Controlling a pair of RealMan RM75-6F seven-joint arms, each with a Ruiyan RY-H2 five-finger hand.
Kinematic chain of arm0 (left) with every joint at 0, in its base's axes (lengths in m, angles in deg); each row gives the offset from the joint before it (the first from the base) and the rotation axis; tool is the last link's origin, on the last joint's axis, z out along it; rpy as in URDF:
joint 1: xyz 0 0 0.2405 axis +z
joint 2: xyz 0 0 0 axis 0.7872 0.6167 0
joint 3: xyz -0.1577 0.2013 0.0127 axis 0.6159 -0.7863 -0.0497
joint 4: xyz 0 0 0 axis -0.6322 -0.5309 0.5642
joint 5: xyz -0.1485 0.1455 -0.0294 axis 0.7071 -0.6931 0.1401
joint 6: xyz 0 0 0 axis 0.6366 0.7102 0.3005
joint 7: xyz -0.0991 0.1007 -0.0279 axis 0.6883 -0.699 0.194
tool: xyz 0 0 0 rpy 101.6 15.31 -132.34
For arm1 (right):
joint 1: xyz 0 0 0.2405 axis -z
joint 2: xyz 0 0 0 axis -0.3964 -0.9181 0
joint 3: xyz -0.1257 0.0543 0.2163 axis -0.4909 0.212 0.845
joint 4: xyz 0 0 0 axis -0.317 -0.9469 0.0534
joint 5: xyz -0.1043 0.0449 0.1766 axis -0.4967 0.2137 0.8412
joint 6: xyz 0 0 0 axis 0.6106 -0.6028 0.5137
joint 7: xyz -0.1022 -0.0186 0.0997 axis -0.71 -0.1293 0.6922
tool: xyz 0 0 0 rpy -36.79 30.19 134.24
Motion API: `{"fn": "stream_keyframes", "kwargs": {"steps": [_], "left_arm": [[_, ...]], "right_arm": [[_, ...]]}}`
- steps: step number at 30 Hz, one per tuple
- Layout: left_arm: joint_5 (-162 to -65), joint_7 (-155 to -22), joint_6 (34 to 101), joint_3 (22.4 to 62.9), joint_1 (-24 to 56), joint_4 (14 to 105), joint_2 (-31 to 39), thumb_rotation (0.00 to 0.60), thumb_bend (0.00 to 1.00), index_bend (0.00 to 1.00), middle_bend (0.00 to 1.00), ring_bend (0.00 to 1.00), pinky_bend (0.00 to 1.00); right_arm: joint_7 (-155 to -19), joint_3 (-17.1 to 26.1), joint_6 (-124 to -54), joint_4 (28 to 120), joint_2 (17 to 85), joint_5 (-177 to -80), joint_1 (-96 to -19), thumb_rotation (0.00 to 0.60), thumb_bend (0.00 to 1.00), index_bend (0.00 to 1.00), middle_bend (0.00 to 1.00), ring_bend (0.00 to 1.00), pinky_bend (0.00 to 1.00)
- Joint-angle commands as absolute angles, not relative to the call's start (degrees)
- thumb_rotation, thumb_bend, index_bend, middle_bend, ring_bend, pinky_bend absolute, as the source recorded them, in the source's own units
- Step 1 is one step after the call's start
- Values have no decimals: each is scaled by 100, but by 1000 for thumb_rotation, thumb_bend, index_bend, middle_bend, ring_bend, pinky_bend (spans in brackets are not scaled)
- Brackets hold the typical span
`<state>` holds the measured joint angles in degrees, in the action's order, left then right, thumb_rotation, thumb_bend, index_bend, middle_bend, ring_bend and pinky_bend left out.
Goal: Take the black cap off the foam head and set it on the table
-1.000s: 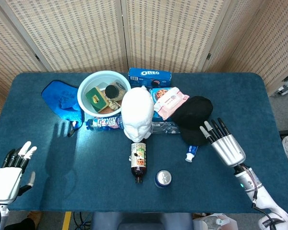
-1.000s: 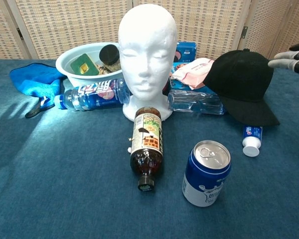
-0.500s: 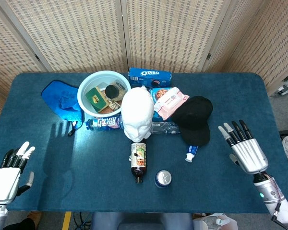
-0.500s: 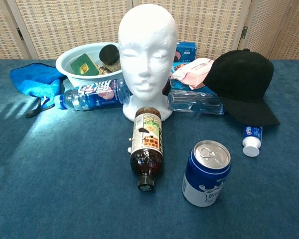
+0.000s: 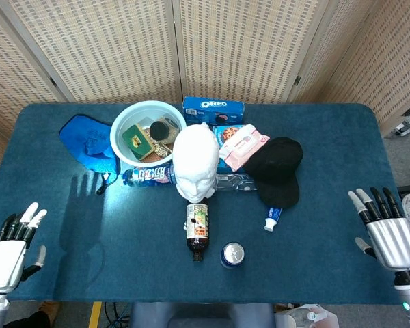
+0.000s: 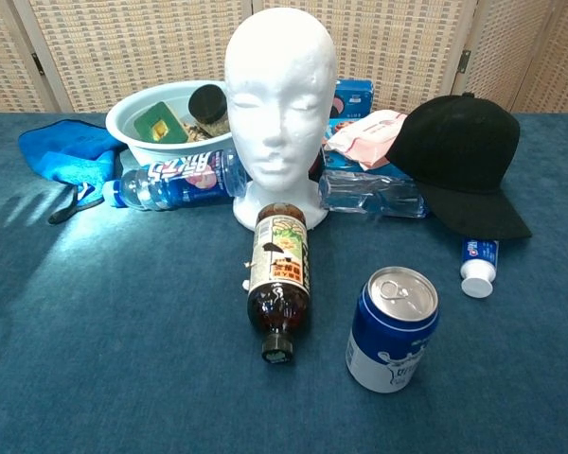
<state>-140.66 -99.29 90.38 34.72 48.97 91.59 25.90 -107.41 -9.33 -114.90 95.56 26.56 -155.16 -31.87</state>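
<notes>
The black cap (image 5: 275, 169) (image 6: 464, 161) lies on the blue table to the right of the bare white foam head (image 5: 195, 161) (image 6: 279, 95), its brim toward the front. My right hand (image 5: 388, 232) hovers open, fingers spread, at the table's right front corner, well away from the cap. Open and holding nothing as well, my left hand (image 5: 12, 244) sits at the left front corner. Neither hand shows in the chest view.
Around the head: a pale bowl (image 5: 121, 123) of small items, a blue cloth (image 5: 89, 140), an Oreo box (image 5: 212, 109), a pink wipes pack (image 5: 244, 145), two lying water bottles (image 6: 170, 178), a brown bottle (image 5: 197, 229), a blue can (image 6: 390, 328), a small tube (image 5: 272, 218).
My right hand has drawn back from beside the cap to the table's right front corner. The left hand stayed nearly still. The cap stayed put.
</notes>
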Motion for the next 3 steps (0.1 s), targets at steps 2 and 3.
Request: {"fn": "stream_keyframes", "kwargs": {"steps": [2, 3], "left_arm": [[-14074, -9929, 9027, 3487, 4881, 9152, 2568, 600, 485, 79, 0, 0, 0], [-14079, -9931, 9021, 3491, 4873, 9151, 2563, 600, 486, 79, 0, 0, 0]], "right_arm": [[-10603, -895, -11598, 9511, 2656, -15473, -3021, 600, 0, 101, 130, 41, 67], [-10565, -884, -11606, 9511, 2661, -15479, -3003, 600, 0, 101, 130, 41, 67]]}}
